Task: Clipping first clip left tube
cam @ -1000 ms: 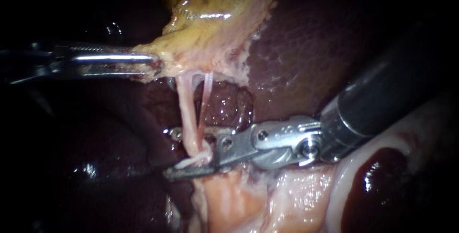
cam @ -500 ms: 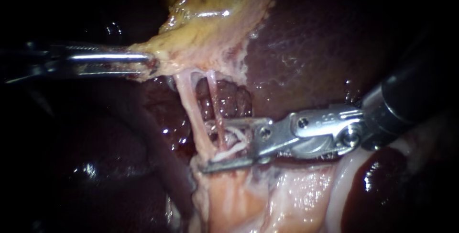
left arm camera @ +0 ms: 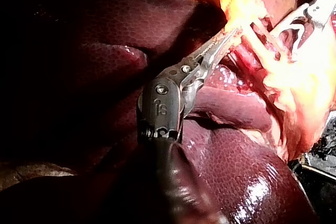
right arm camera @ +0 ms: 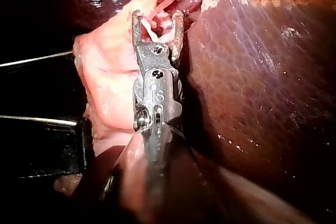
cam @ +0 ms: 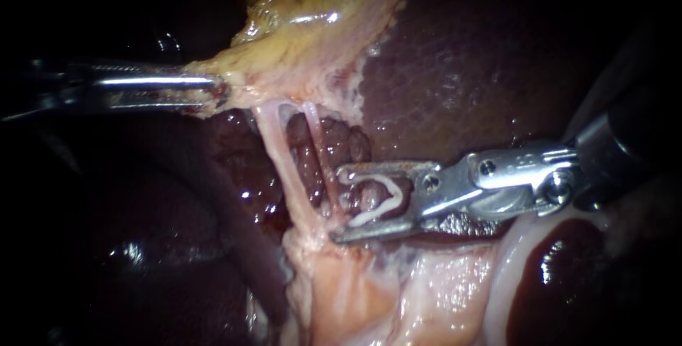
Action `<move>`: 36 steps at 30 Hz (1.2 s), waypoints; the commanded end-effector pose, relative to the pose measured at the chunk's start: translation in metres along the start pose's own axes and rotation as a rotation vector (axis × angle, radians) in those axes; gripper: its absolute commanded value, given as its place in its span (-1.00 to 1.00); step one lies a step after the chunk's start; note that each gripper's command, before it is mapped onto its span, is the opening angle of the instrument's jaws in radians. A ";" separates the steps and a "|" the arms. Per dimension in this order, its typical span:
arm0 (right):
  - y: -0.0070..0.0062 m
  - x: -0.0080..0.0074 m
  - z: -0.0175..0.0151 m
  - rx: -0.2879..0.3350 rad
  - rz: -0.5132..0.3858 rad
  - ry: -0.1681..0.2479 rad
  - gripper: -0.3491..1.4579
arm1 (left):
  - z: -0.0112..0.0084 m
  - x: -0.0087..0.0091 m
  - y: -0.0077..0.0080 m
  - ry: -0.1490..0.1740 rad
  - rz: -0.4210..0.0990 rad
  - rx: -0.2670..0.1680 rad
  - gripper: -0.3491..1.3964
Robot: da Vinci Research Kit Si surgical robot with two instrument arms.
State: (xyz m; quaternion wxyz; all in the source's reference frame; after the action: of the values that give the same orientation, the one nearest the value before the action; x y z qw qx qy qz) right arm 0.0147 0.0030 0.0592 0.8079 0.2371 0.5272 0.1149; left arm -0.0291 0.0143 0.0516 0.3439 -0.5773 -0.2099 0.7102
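Right of centre in the endoscope view, the right instrument (cam: 337, 204) is seen with its jaws spread wide, and a white clip (cam: 369, 216) is cradled between them, one leg against each jaw. The clip is open and nothing has been closed on a tube. The left tube (cam: 284, 168) runs down the middle of the frame, just left of the jaw tips and outside their gap. The thinner right tube (cam: 317, 143) lies between it and the tips, close to the upper one. At the upper left, the left instrument (cam: 217, 92) is clamped on the lower edge of the gallbladder (cam: 312, 26), so both tubes are drawn taut against the liver (cam: 462, 69).

The main risk is judged to be the wrong tube. Because the right tube stands nearer the jaws, it could be caught alone, or together with the left tube, if the jaws are advanced straight in. A tip could also be driven into the liver behind the tubes. Should the traction slacken, the tubes would sag together and the gap between them would be lost.
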 end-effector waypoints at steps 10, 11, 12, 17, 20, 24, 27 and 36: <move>-0.0009 0.0013 -0.0010 -0.006 0.004 0.016 -0.08 | 0.0000 0.0000 0.0000 0.000 0.000 -0.001 -1.00; -0.0010 0.0016 -0.0011 -0.006 0.005 0.022 -0.08 | 0.0000 0.0000 0.0000 0.000 0.000 -0.001 -1.00; -0.0011 0.0021 -0.0013 -0.006 0.007 0.035 -0.08 | 0.0000 0.0000 0.0000 0.000 0.000 -0.001 -1.00; -0.0018 0.0037 -0.0014 0.003 0.012 0.070 -0.08 | 0.0000 0.0000 0.0000 0.000 0.000 -0.001 -1.00; -0.0022 0.0040 -0.0006 0.011 0.010 0.077 -0.09 | 0.0000 0.0000 -0.0001 0.000 0.000 -0.001 -1.00; -0.0025 0.0039 0.0004 0.022 0.017 0.080 -0.09 | 0.0000 0.0000 -0.0001 0.000 0.000 0.000 -1.00; -0.0026 0.0037 0.0009 0.026 0.021 0.080 -0.09 | 0.0000 0.0000 0.0000 0.000 0.000 0.000 -1.00; -0.0025 0.0021 0.0030 0.038 0.044 0.078 -0.09 | 0.0001 0.0000 0.0000 0.000 0.000 0.000 -1.00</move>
State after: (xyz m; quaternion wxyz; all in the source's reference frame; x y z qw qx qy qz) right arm 0.0183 0.0008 0.0577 0.7788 0.2607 0.5544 0.1349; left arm -0.0292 0.0143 0.0516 0.3437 -0.5776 -0.2102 0.7100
